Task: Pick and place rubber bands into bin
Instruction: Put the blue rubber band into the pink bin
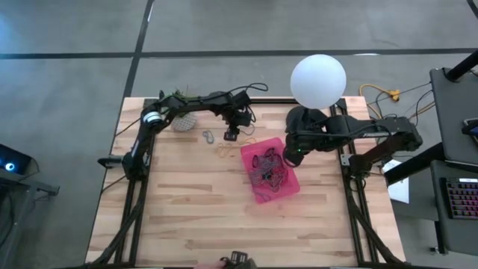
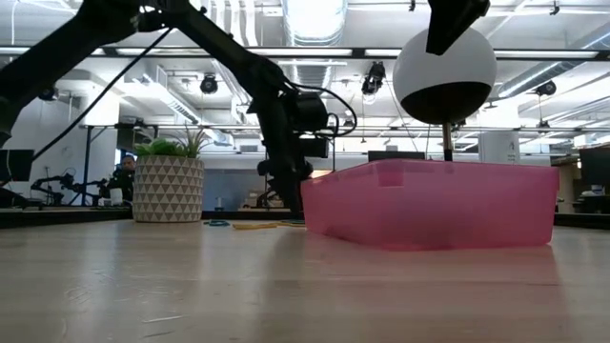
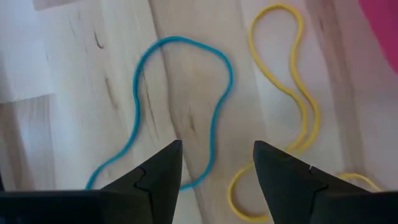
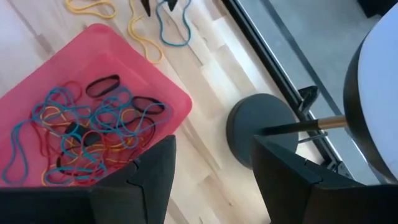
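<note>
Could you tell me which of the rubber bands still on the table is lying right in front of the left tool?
The blue rubber band: its loop lies between the left tool's open fingers, while the yellow rubber band lies beside it, nearer the pink bin.

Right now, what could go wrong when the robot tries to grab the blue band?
1. The left pincer stands open over the blue rubber band, which lies flat on the table; the fingers might slide over it and grab nothing.
2. A yellow rubber band lies right beside the blue one, so it might get caught too.
3. The pink bin is shallow and already holds some bands, so a dropped band could hang over the rim.
</note>
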